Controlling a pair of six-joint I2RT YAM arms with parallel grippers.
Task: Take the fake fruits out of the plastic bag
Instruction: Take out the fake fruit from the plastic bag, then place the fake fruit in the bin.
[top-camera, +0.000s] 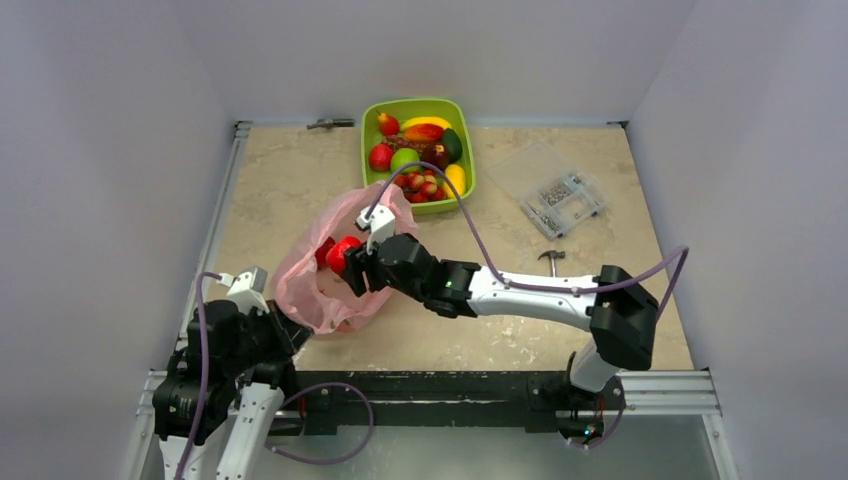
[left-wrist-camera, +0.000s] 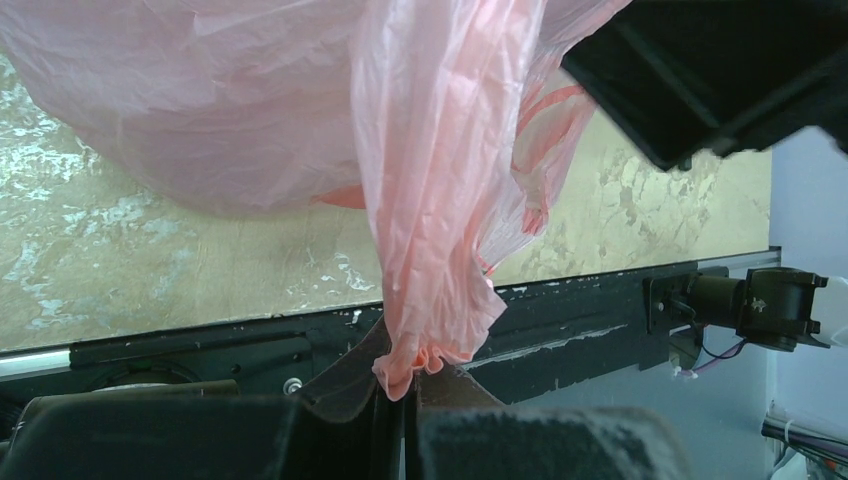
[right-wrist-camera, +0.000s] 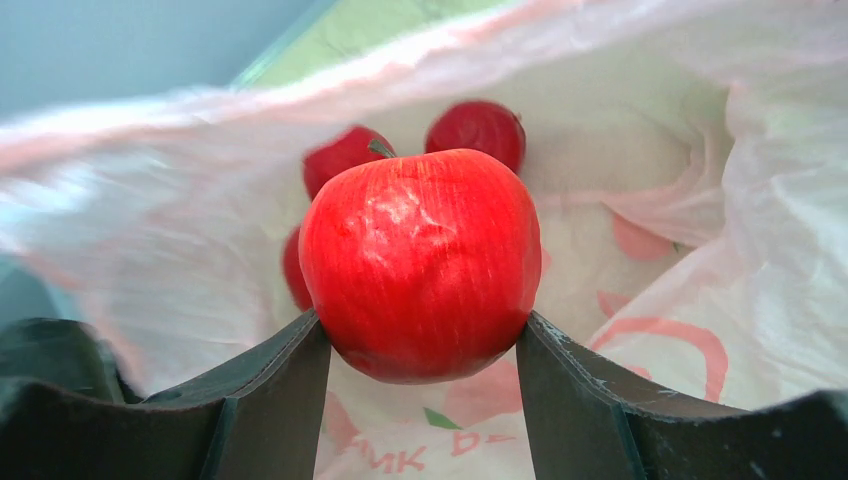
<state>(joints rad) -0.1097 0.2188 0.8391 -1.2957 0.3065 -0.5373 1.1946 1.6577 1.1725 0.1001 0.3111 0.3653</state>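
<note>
The pink plastic bag (top-camera: 318, 278) lies open left of centre on the table. My right gripper (top-camera: 347, 262) is at the bag's mouth, shut on a glossy red apple (right-wrist-camera: 420, 262) held between its fingers (right-wrist-camera: 275, 385); the apple also shows in the top view (top-camera: 343, 251). Three more red fruits (right-wrist-camera: 480, 130) lie deeper in the bag (right-wrist-camera: 700, 180). My left gripper (left-wrist-camera: 405, 395) is shut on a bunched edge of the bag (left-wrist-camera: 440, 200) near the table's front edge. Other fake fruits (top-camera: 412, 160) fill the green tray.
The lime-green tray (top-camera: 470, 185) stands at the back centre, with a banana and avocado among the fruits. A clear plastic parts box (top-camera: 556, 190) lies at the back right, a small hammer (top-camera: 550, 258) beside the right arm. The metal frame rail (top-camera: 450, 385) runs along the front.
</note>
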